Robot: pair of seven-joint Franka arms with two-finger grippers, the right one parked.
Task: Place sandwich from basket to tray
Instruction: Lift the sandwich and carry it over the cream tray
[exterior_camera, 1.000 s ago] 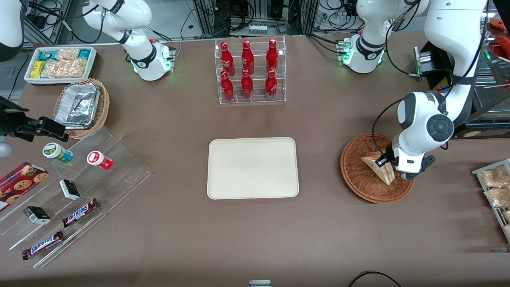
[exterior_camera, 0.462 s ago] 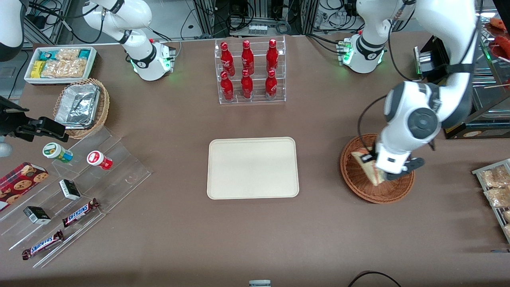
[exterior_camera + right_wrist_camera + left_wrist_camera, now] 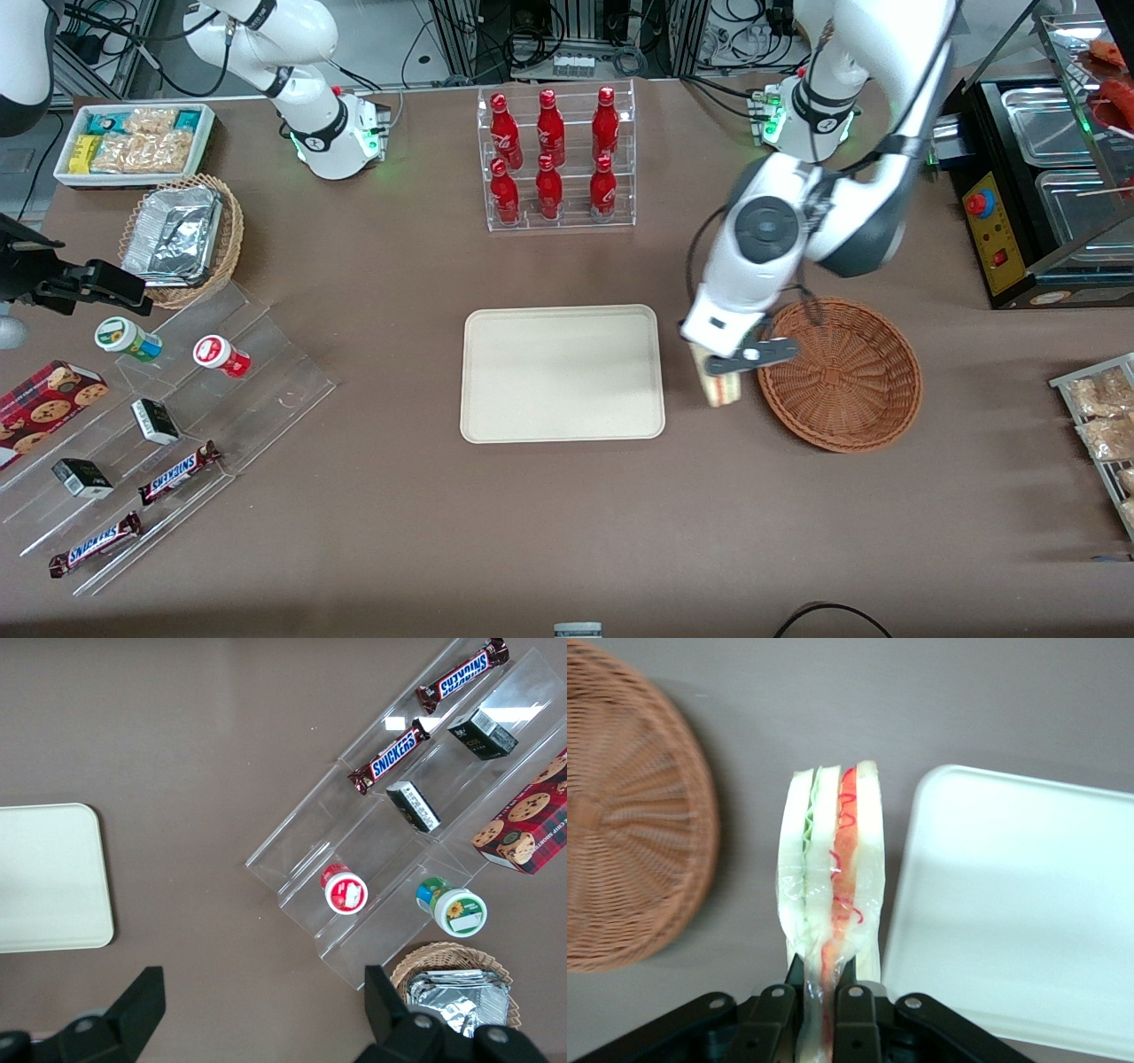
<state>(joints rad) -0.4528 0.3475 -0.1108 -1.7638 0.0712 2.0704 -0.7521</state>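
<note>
I see my black pincer (image 3: 813,1010) clamped on the pale triangular sandwich (image 3: 831,904) with red and green filling. It hangs above the brown surface (image 3: 567,514), between the round reddish-brown wicker basket (image 3: 840,374) and the flat cream rectangular tray (image 3: 562,373).

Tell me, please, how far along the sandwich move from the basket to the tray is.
Done: the sandwich is out of the basket, which now lies empty. In hand: the gripper is shut on the sandwich, carrying it above the bare table between basket and tray. Left: bring it over the tray, lower it and release.
</note>
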